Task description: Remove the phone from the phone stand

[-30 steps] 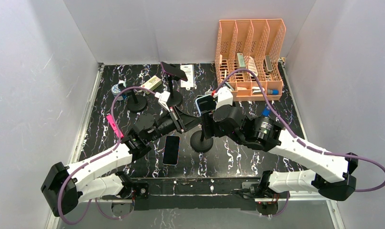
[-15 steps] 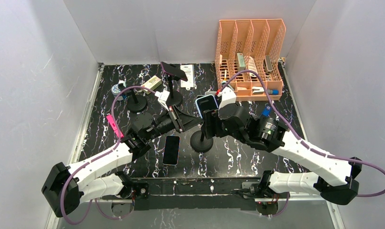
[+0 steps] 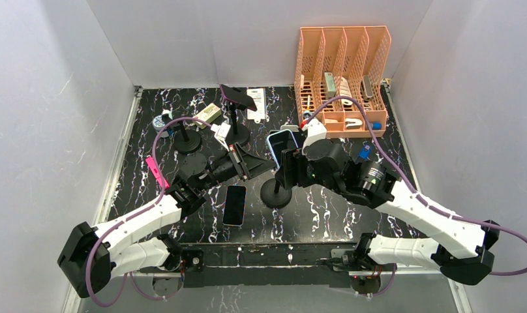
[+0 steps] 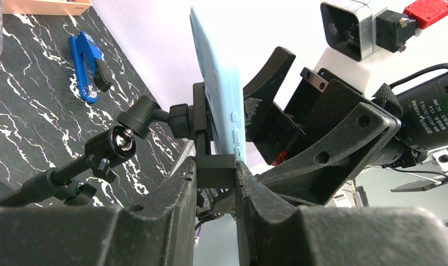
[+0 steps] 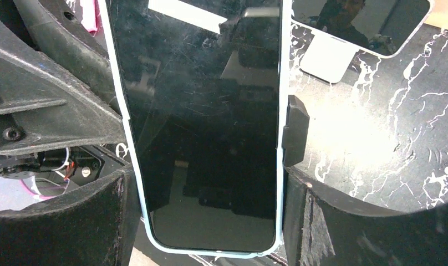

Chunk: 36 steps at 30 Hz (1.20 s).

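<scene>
Left gripper (image 4: 216, 174) pinches the black phone stand (image 4: 155, 115), right gripper (image 5: 210, 183) clamps the pale-blue-cased phone (image 5: 199, 100). Next up, probably easing it free.

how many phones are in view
3: blue-cased phone clamped in the centre stand, black phone on the rear stand, dark phone flat on the table. A partly hidden device beside the organizer may be a fourth.

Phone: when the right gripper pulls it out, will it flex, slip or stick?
Probably stiff: the phone is a flat glass-fronted slab. Slip seems unlikely, since the right gripper bears on its pale blue case, not the glossy screen. It may stick at first: the clamp, pinched by the left gripper, holds it.
</scene>
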### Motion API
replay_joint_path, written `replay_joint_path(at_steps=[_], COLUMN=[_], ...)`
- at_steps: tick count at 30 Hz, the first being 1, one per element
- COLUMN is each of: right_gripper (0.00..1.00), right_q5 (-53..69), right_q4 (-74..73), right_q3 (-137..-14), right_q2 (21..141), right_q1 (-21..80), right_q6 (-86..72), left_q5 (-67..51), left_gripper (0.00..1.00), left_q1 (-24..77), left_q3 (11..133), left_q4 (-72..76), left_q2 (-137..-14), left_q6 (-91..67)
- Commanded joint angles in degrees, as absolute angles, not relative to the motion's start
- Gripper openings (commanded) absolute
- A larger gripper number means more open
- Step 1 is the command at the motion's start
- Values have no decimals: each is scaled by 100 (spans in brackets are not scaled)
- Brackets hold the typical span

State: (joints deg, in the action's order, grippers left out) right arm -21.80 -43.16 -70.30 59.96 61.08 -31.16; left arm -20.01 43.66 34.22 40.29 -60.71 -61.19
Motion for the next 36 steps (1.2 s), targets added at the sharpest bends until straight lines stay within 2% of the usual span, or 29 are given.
replay_joint_path(at_steps=[1,36], right_gripper=[1,1], right_q5=[-3207,-457], right_q4=[-5362,-3247], right_q3=[-6826,-7063], right_q2=[5687,5129], right_q1=[5702,5700], right_q6=[-3076,-2859], left_q5=[-1984,-2318], left_gripper=[0,0], left_q1=[4078,4100], left_q3=[3255,3786], left_q4=[4020,4028], left_q2=[-5981,-6796], left_q6=[-5976,-5907])
